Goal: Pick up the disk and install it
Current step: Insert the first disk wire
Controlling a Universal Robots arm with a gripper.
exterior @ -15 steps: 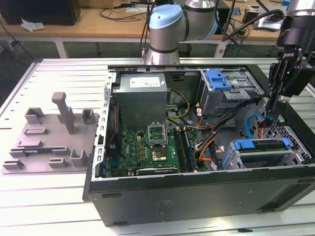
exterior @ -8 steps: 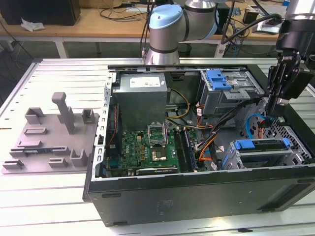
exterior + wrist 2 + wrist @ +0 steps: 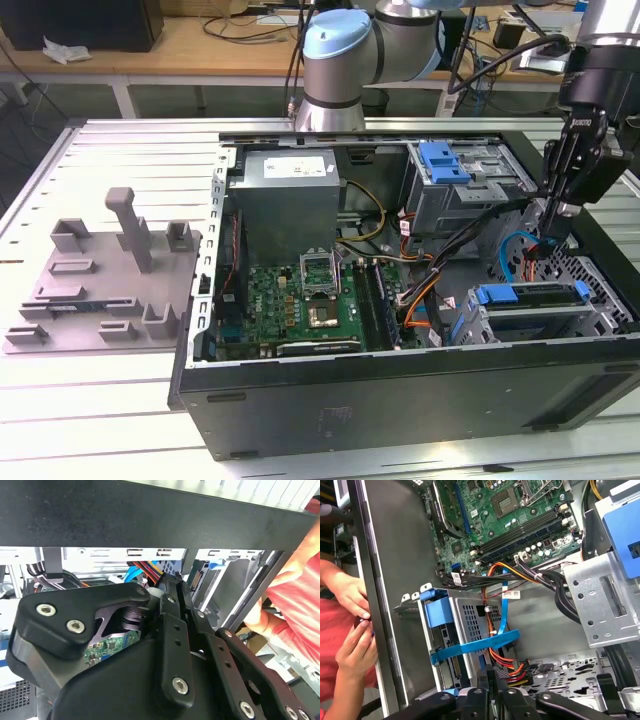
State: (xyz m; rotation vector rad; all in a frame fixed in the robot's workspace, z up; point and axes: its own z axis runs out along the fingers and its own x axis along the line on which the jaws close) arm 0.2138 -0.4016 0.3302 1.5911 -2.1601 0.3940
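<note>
Exterior view: tool [image 3: 553, 232] closed, in tight gap between cage [image 3: 478, 330] holding disk [image 3: 530, 295] and second cage [image 3: 455, 205]. Cables [image 3: 450, 245] crowd in, near the case's end wall on the exterior view's right.

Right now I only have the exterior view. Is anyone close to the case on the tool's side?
Observer: Yes. In the first wrist view a person's hands are just outside the case wall.
Operator: Anything lying across the disk?
Observer: A blue ribbon cable crosses the side of the cage that holds the disk.
Operator: Does the other wrist cam agree on the person?
Observer: Yes. The second wrist view shows a red sleeve beyond the case edge.
</note>
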